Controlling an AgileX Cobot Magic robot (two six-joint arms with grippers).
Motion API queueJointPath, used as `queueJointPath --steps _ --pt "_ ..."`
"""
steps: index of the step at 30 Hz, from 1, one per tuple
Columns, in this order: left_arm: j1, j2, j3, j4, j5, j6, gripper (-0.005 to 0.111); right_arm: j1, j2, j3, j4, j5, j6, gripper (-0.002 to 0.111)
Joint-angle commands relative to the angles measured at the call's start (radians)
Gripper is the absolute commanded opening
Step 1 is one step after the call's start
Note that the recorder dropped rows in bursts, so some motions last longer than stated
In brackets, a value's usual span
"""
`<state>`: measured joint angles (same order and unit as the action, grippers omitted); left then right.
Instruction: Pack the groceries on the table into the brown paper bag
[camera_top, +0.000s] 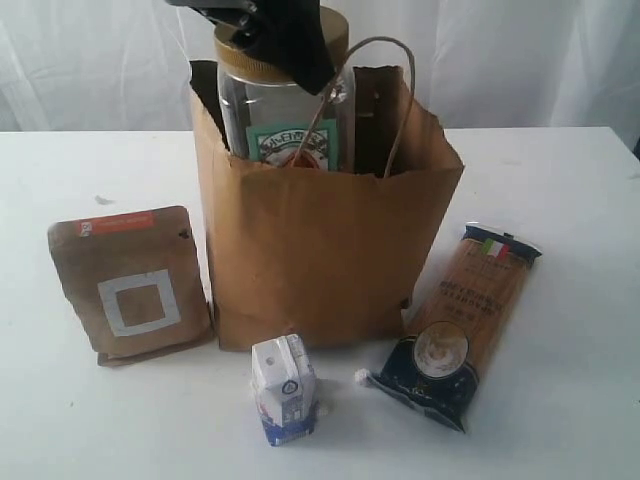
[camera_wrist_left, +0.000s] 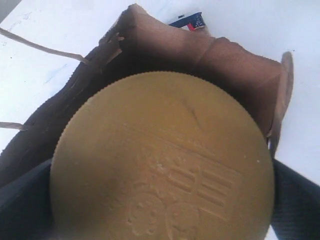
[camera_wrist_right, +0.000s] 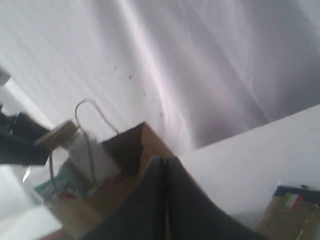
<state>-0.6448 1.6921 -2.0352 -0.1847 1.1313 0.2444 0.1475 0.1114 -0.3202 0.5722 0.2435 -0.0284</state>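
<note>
At the top centre of the exterior view, the left gripper (camera_top: 272, 40) is open at the tan-lidded clear nut jar (camera_top: 285, 110), which is partly inside the brown paper bag (camera_top: 320, 250). The jar's green label is unreadable. The right gripper (camera_wrist_right: 166, 200) has its fingers pressed together. At lower right, the spaghetti pack (camera_top: 470, 310) shows an Italian tricolour.

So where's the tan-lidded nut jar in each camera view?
Exterior: tan-lidded nut jar, top centre, poking out of the brown paper bag.
Left wrist: its lid fills the picture.
Right wrist: small, rising from the bag.
Shared landmark: the bag's rim.
</note>
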Motion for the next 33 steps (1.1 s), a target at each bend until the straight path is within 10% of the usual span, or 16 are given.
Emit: queueJointPath --steps 1,14,33 --pt "-0.005 -0.015 -0.011 -0.024 0.09 0.009 0.105 0.048 0.277 -0.226 0.102 0.268 -0.292 0.0" --pt "-0.005 -0.015 0.09 -0.021 0.09 0.074 0.105 0.073 0.97 -0.68 0.846 0.572 -1.203 0.0" --pt "-0.005 -0.017 0.09 -0.055 0.09 0.099 0.105 0.243 1.263 -0.825 0.737 0.569 -1.237 0.0"
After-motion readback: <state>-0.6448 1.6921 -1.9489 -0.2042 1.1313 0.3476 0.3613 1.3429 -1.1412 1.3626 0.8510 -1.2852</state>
